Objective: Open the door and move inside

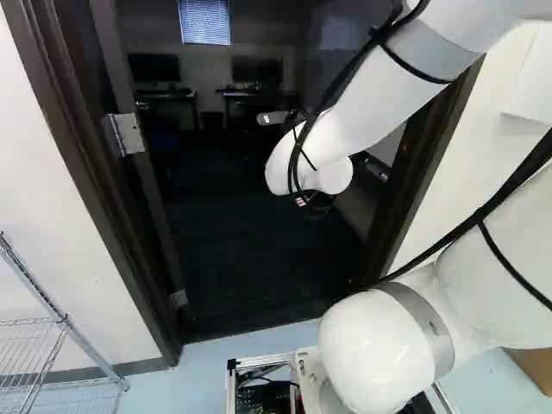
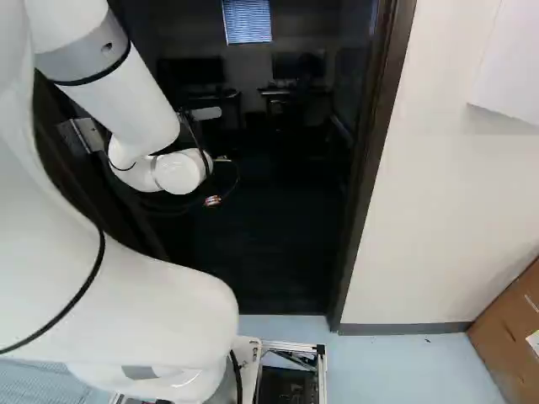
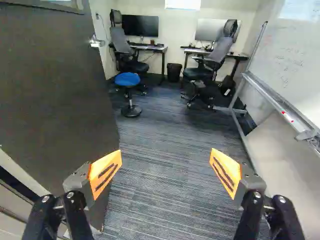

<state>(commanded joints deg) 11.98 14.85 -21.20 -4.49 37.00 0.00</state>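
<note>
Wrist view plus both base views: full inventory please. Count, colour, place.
door: 1, dark, standing open beside the claw
door handle: 1, silver, on door
door frame: 1, dark brown, around opening
hinges: 2 visible, silver, left in left base view
stool: 1, blue seat, inside
chairs: 2, grey and black, at desks
desks: 2, pale tops, far wall
monitors: 2, one black, one greyish, on desks
bin: 1, black, between desks
whiteboard: 1, white, on stand opposite door
carpet: 1, dark, inside
wire rack: 1, silver, left in left base view
arm: 1, white, reaching into doorway
claw: 1, black, orange pads, open, on arm
</note>
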